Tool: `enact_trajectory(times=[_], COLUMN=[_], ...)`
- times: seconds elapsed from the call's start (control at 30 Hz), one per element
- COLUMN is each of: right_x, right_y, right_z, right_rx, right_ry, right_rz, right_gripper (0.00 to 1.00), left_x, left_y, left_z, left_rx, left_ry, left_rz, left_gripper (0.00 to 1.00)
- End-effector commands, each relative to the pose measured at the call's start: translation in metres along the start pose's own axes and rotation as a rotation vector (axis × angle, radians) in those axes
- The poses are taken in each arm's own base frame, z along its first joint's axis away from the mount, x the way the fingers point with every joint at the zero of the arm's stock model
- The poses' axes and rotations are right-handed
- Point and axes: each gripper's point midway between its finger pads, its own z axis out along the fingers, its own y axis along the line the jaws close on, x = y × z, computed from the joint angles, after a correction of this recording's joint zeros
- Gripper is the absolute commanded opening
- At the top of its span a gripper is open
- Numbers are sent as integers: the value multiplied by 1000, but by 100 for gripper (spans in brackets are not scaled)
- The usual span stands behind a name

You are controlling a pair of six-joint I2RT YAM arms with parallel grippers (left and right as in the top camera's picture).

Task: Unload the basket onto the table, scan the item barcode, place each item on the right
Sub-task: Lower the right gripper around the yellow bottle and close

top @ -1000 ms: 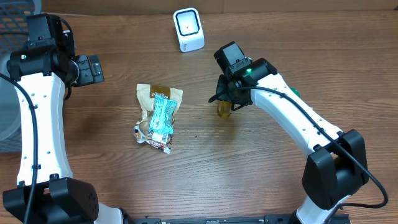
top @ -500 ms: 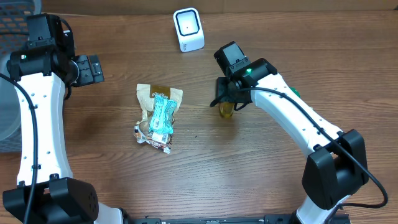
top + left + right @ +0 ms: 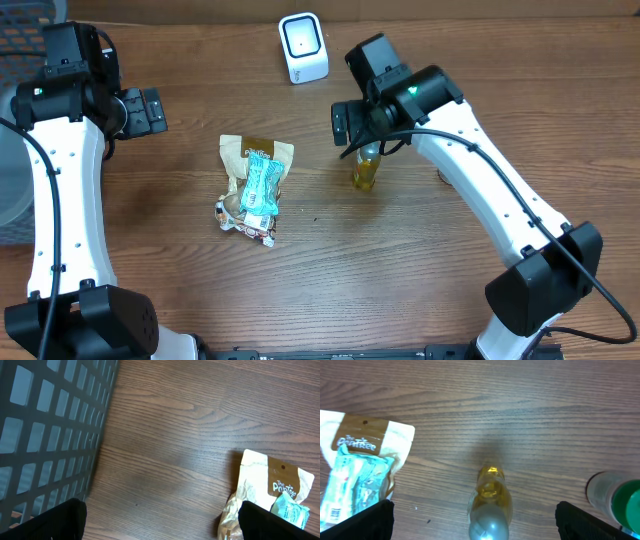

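A small bottle of yellow liquid (image 3: 366, 172) with a silver cap stands upright on the wooden table. My right gripper (image 3: 358, 135) hovers just above it, open, with its jaws wide on either side and not touching. In the right wrist view the bottle (image 3: 491, 505) stands between the two black fingertips (image 3: 372, 521), well apart from both. The white barcode scanner (image 3: 303, 48) sits at the back of the table. My left gripper (image 3: 142, 110) is open at the far left and holds nothing. In the left wrist view the left gripper (image 3: 162, 521) has only bare wood between its fingers.
A heap of snack packets (image 3: 254, 186) lies left of the bottle, with a light-blue wrapper (image 3: 270, 487) on top. A dark mesh basket (image 3: 50, 425) stands at the left edge. A green-capped container (image 3: 619, 504) sits just right of the bottle.
My right gripper has opened, let go of the bottle and lifted away toward the back. The bottle now stands alone. The left arm has not moved.
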Motion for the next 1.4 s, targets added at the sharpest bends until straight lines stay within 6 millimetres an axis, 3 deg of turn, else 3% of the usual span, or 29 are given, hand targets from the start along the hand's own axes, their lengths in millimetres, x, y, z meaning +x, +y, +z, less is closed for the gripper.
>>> enact_trajectory(times=[0.0,0.27,0.6,0.77,1.03,1.23,1.33,1.37], right_x=[3,32,44,45,46,45,46,47], right_y=[-2,-11,-13,-15,-21,-21,-21,-22], right_z=[-5,22,62,67,67,67,67,68], right_rx=[11,65,103,109,115,115,116,117], right_ry=[12,139,225,236,245,245,246,249], right_rz=[22,10,3,6,18,19,19,19], right_gripper=[100,100,95,93,80,76,77,82], left_x=[-6,-6,-6,-6,-6,-6,-6,-6], left_y=[0,1,1,0,0,0,0,1], left_z=[-10,-10,-10,-10,-10,-10,-10,-10], left_rx=[-2,-2,-2,-2,-2,-2,-2,-2], left_ry=[-32,-32,-32,-33,-32,-33,-32,-32], left_rz=[20,20,20,20,20,20,20,20], left_gripper=[100,99,100,99,99,99,99,99])
